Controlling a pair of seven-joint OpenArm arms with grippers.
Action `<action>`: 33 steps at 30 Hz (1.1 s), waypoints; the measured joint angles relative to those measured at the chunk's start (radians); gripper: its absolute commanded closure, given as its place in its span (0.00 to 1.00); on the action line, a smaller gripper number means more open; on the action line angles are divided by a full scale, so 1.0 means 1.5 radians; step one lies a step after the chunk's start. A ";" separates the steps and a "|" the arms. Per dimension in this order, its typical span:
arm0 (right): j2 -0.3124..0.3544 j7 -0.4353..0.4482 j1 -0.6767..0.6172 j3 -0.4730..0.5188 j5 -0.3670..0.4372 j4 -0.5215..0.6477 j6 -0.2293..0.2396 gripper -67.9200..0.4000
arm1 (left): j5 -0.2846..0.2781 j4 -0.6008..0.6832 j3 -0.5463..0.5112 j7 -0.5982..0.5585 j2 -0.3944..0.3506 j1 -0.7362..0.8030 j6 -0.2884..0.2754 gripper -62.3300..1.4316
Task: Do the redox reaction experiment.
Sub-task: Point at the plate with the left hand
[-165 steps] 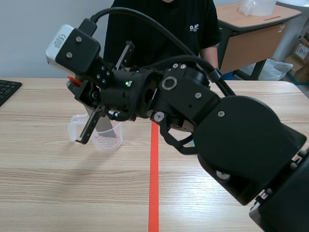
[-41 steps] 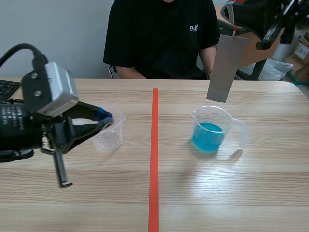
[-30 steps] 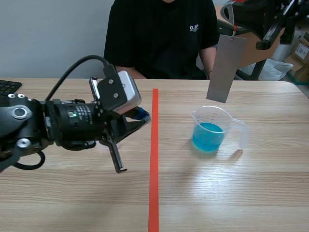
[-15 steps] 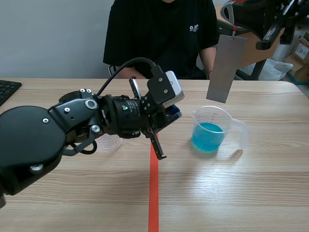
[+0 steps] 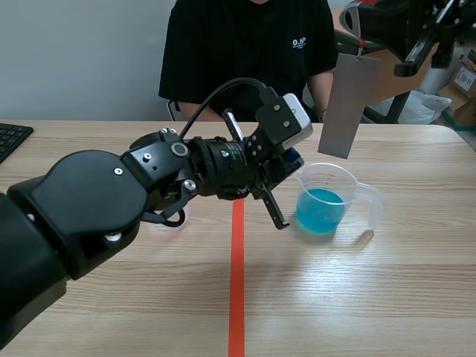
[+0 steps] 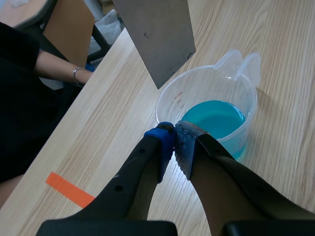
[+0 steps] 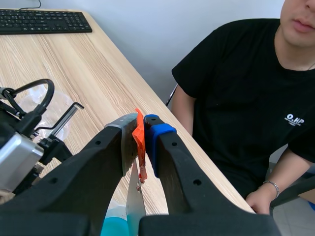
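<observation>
Since the earlier frames the left arm has swung in from the left, across the orange tape line (image 5: pixel 236 282), toward the jug of blue liquid (image 5: pixel 327 199). The left gripper (image 5: pixel 292 159) now sits just beside the jug's near rim, its blue-padded fingers pressed together with nothing between them; whether they touch the rim cannot be told. The right gripper (image 7: pixel 142 125) is raised and pinches the orange tab (image 7: pixel 140 142) at the top of the grey metal plate (image 5: pixel 346 104). The plate hangs tilted above the jug, its lower edge clear of the rim and the liquid. The empty clear cup (image 7: pixel 44 105) stands behind the left arm. A person (image 5: pixel 245 52) sits across the table (image 5: pixel 372 297).
</observation>
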 measured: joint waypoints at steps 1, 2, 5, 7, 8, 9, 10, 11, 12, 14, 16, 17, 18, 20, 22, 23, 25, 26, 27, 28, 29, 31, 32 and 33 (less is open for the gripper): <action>0.000 0.000 0.000 0.000 0.000 0.000 0.000 0.97 | 0.010 -0.007 0.000 -0.004 0.005 -0.001 0.005 0.91; 0.000 0.000 0.000 0.000 0.000 0.000 0.000 0.97 | 0.021 -0.015 0.000 -0.012 0.011 -0.003 0.005 0.91; 0.000 0.000 0.000 0.000 0.000 0.000 0.000 0.97 | 0.031 -0.036 0.000 -0.013 0.029 -0.005 0.014 0.91; 0.000 0.000 0.000 0.000 0.000 0.000 0.000 0.97 | 0.031 -0.045 0.000 -0.014 0.039 -0.005 0.030 0.91; 0.000 0.000 0.000 0.000 0.000 0.000 0.000 0.97 | 0.031 -0.047 0.000 -0.013 0.042 -0.005 0.034 0.91; 0.000 0.000 0.000 0.000 0.000 0.000 0.000 0.97 | 0.031 -0.047 0.000 -0.013 0.045 -0.005 0.040 0.91; 0.000 0.000 0.000 0.000 0.000 0.000 0.000 0.97 | 0.031 -0.047 0.000 -0.013 0.048 -0.005 0.044 0.91; 0.000 0.000 0.000 0.000 0.000 0.000 0.000 0.97 | 0.030 -0.047 0.000 -0.014 0.050 -0.005 0.048 0.91; 0.000 0.000 0.000 0.000 0.000 0.000 0.000 0.97 | 0.030 -0.047 0.000 -0.014 0.052 -0.005 0.055 0.91; 0.000 0.000 0.000 0.000 0.000 0.000 0.000 0.97 | 0.030 -0.047 0.000 -0.013 0.054 -0.005 0.063 0.91; 0.000 0.000 0.000 0.000 0.000 0.000 0.000 0.97 | 0.029 -0.047 0.000 -0.012 0.055 -0.005 0.070 0.91; 0.000 0.000 0.000 0.000 0.000 0.000 0.000 0.97 | 0.029 -0.047 0.000 -0.012 0.055 -0.005 0.070 0.91; 0.000 0.000 0.000 0.000 0.000 0.000 0.000 0.97 | 0.029 -0.047 0.000 -0.012 0.055 -0.005 0.070 0.91; 0.000 0.000 0.000 0.000 0.000 0.000 0.000 0.97 | 0.029 -0.047 0.000 -0.006 0.055 -0.005 0.070 0.91; 0.000 0.000 0.000 0.000 0.000 0.000 0.000 0.97 | 0.030 -0.047 0.000 -0.002 0.055 -0.005 0.070 0.91; 0.000 0.000 0.000 0.000 0.000 0.000 0.000 0.97 | 0.032 -0.047 0.000 -0.002 0.055 -0.005 0.070 0.91; 0.000 0.000 0.000 0.000 0.000 0.000 0.000 0.97 | 0.032 -0.047 0.000 -0.002 0.055 -0.005 0.070 0.91; 0.000 0.000 0.000 0.000 0.000 0.000 0.000 0.97 | 0.032 -0.047 0.000 -0.002 0.055 -0.005 0.070 0.91; 0.000 0.000 0.000 0.000 0.000 0.000 0.000 0.97 | 0.032 -0.047 0.000 -0.002 0.055 -0.005 0.070 0.91; 0.000 0.000 0.000 0.000 0.000 0.000 0.000 0.97 | 0.032 -0.047 0.000 -0.002 0.055 -0.005 0.070 0.91; 0.000 0.000 0.000 0.000 0.000 0.000 0.000 0.97 | 0.032 -0.047 0.000 -0.002 0.055 -0.005 0.070 0.91; 0.000 0.000 0.000 0.000 0.000 0.000 0.000 0.97 | 0.032 -0.047 0.000 -0.002 0.055 -0.005 0.070 0.91; 0.000 0.000 0.000 0.000 0.000 0.000 0.000 0.97 | 0.032 -0.047 0.000 -0.002 0.055 -0.005 0.070 0.91; 0.000 0.000 0.000 0.000 0.000 0.000 0.000 0.97 | 0.032 -0.047 0.000 -0.002 0.055 -0.005 0.070 0.91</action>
